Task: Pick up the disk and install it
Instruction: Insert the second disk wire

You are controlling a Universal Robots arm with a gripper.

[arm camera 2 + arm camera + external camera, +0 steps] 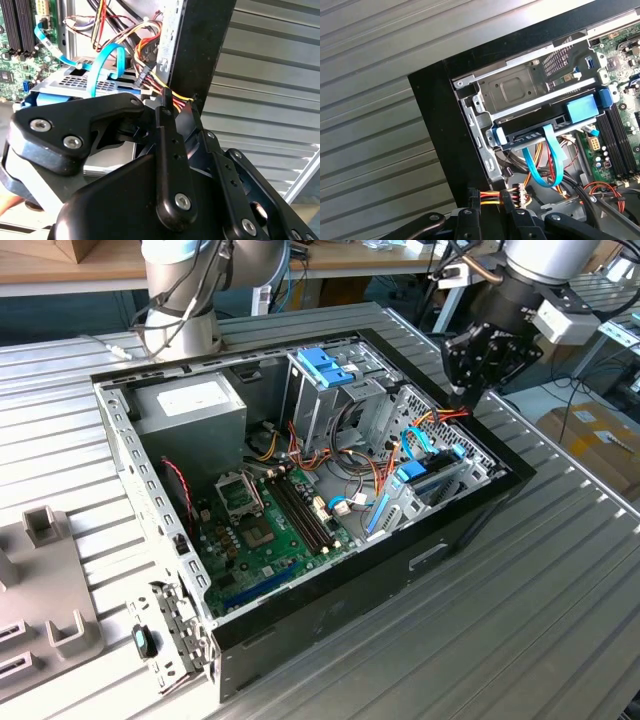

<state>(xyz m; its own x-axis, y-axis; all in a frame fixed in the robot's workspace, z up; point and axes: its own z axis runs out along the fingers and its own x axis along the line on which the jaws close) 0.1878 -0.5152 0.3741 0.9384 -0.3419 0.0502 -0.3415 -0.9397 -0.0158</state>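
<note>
The disk [540,134] lies in the drive cage at the corner of the open computer case [150,500], its light-blue rail frame showing at both ends. In the exterior view the disk [432,478] is at the case's right end, under blue data cables. My gripper [462,390] hangs above that corner of the case, apart from the disk. Its black fingers [506,202] stand close together with nothing held. Red and yellow power wires [487,200] run just beyond the gripper [489,197]. In the second wrist view the gripper [179,100] is over the case's black edge.
Inside the case are a grey power supply [190,405], a green motherboard [270,515] and a small blue bracket [325,365] on the upright cage. The arm's base [180,300] stands behind the case on the ribbed metal table [560,580]. Grey fixtures [50,580] sit on the exterior view's left.
</note>
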